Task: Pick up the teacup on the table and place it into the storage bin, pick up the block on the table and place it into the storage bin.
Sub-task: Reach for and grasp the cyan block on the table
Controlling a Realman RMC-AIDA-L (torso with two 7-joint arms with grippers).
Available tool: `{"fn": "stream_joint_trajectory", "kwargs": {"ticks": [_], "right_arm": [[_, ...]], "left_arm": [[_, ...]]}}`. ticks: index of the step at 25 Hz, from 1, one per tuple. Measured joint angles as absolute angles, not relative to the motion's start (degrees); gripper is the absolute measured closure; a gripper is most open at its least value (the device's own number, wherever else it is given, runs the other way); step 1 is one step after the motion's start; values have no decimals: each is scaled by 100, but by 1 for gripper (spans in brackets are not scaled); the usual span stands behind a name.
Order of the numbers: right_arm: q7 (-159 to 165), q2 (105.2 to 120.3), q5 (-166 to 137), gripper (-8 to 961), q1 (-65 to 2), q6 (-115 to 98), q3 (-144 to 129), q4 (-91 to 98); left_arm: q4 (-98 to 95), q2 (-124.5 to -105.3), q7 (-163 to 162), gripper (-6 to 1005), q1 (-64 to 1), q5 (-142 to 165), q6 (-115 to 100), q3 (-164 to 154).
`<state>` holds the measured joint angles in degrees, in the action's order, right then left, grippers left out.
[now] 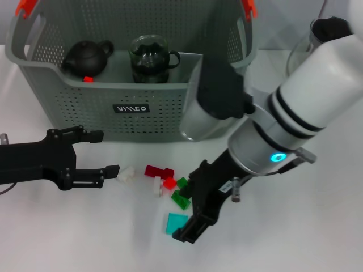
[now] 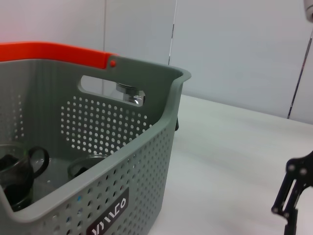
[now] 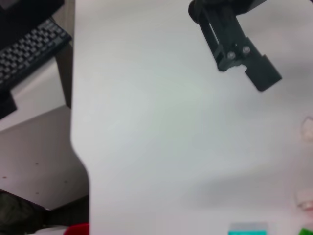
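1. Bin (image 1: 85,107) stands at the back of the white desk (image 1: 68,232); grey, perforated, orange clips, black label facing the robot.
2. Inside the bin: glass teacup (image 1: 150,58) upright, near the middle; dark teapot (image 1: 86,58) to its left.
3. Blocks (image 1: 167,187) lie scattered on the desk in front of the bin: white, dark red, red, green, and a teal one (image 1: 176,222) nearest the robot.
4. Right end effector (image 1: 198,218) sits low over the blocks, just right of the green and teal pieces; it is open and grips nothing.
5. Left end effector (image 1: 105,152) hovers left of the blocks, fingers spread wide, empty, lower fingertip close to the white block (image 1: 126,174).
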<state>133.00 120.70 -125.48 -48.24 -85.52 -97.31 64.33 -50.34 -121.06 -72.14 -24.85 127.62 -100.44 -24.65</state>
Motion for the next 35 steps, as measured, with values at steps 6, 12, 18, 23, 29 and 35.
{"fn": "stream_joint_trajectory", "kwargs": {"ticks": [6, 12, 18, 23, 29, 35], "right_arm": [[13318, 12087, -12531, 26, -5122, -7953, -10150, 6035], [13409, 12105, -12523, 33, -5262, -7486, -10682, 5806], [13447, 12104, -12523, 48, -5222, -7038, -11291, 5803], [13447, 12103, -12524, 61, -5180, -6852, -11522, 5796], [13447, 12109, -12529, 77, -5169, -6611, -11747, 5712], [13447, 12127, -12524, 93, -5165, -6486, -11847, 5658]], "left_arm": [[-5027, -12113, -7189, 113, -2485, 12762, -10040, -2455], [-5027, -12123, -7189, 113, -2486, 12762, -10030, -2450], [-5028, -12132, -7189, 113, -2481, 12760, -10028, -2442], [-5024, -12131, -7189, 113, -2479, 12754, -10028, -2442], [-4951, -12137, -7153, 113, -2478, 12755, -10014, -2436], [-4945, -12138, -7128, 113, -2467, 12756, -10002, -2426]]}}
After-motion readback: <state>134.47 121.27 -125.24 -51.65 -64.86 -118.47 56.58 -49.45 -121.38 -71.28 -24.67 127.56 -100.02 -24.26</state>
